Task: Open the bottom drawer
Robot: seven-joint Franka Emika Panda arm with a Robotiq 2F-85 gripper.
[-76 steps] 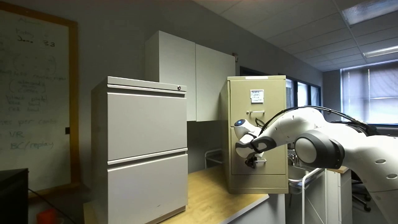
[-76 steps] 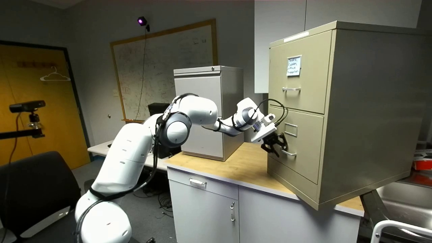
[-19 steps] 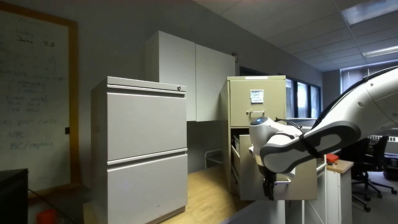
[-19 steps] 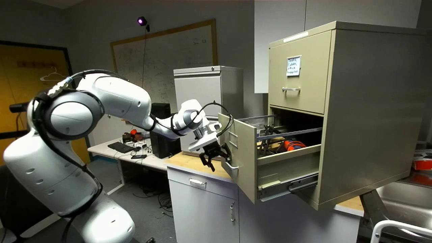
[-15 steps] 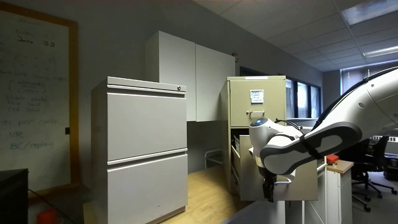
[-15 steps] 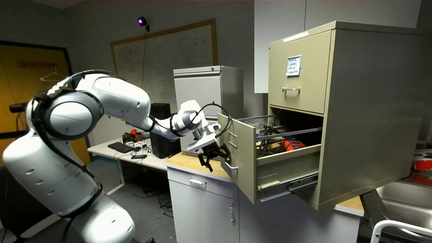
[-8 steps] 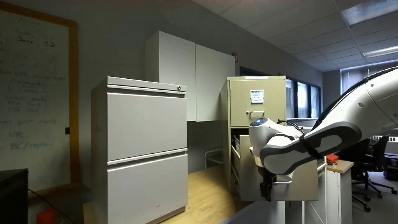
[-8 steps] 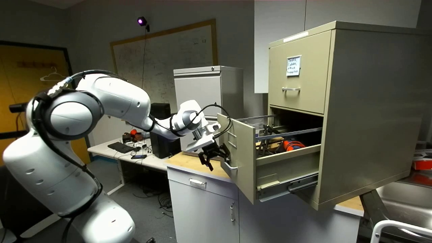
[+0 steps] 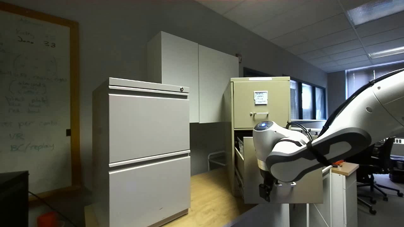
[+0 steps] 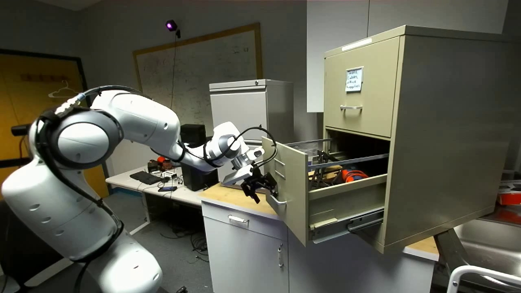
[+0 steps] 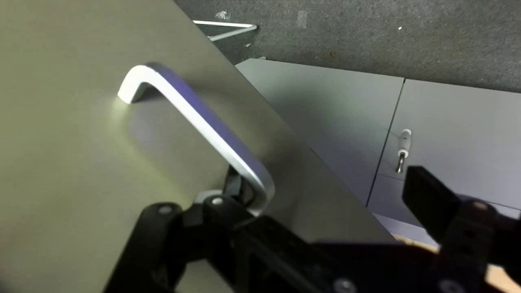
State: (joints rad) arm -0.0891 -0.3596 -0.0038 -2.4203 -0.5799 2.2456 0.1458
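Pulled well out of the beige filing cabinet (image 10: 447, 134), the bottom drawer (image 10: 294, 179) shows tools and a red-orange item (image 10: 353, 175) inside. Its front (image 9: 307, 186) also faces an exterior view, partly behind the arm. My gripper (image 10: 265, 195) is at the drawer's silver handle (image 10: 279, 201), jaws wide apart. In the wrist view, one of the fingers (image 11: 233, 183) reaches behind the near end of the handle (image 11: 203, 118); the other finger stands well away, over the grey cupboard. Nothing is clamped between them. The upper drawer (image 10: 360, 97) is pushed in.
A light-grey cabinet (image 9: 148, 126) stands on the wooden counter (image 9: 208, 195), beside the beige one. Grey cupboard doors (image 10: 246, 252) lie under the counter. A white rail (image 10: 484, 272) and a sink (image 10: 484, 240) are at the cabinet's far side. A desk (image 10: 142, 183) is behind the arm.
Compared with about five seconds ago, the bottom drawer has come far out with the gripper. Over the last second the drawer stays put, while the gripper turns and shifts slightly along the handle.
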